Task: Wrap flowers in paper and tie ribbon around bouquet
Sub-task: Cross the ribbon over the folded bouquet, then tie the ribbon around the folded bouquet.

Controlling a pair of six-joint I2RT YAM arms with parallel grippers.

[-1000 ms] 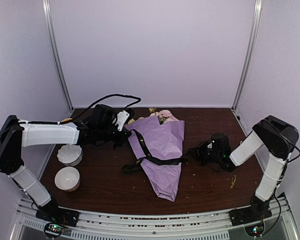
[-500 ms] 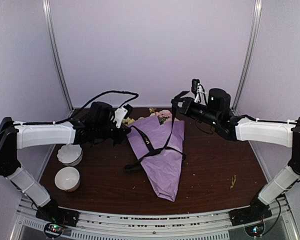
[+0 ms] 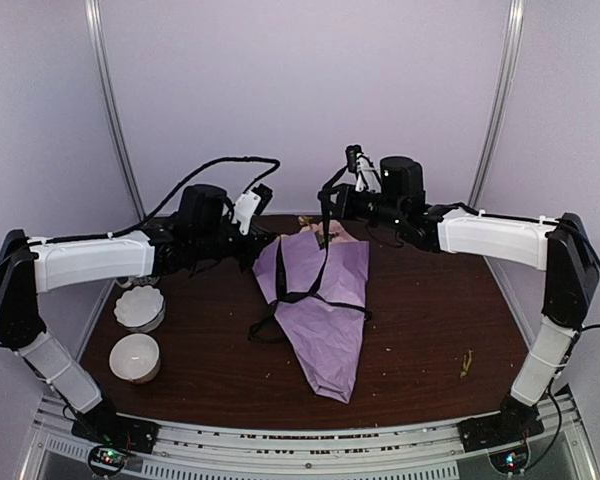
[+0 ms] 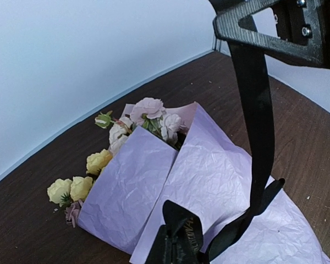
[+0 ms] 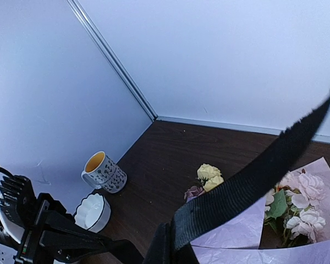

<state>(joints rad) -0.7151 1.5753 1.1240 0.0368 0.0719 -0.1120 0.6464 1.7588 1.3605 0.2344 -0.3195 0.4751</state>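
Though illegible, lettering [image 4: 191, 235] on ribbon [image 4: 258, 137]

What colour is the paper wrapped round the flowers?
Lilac-purple, plain and crinkled; the paper shows best in the left wrist view.

1. The dark wooden table [image 3: 430, 330] held the bouquet [image 3: 330, 330] lying at its middle, blooms toward the back wall.
2. A scalloped white bowl [image 3: 140, 308], a round white bowl [image 3: 134, 357] and a patterned mug [image 5: 103, 171] stood near the left edge.
3. A slack loop of the ribbon [image 3: 263, 325] touched the wood left of the cone.
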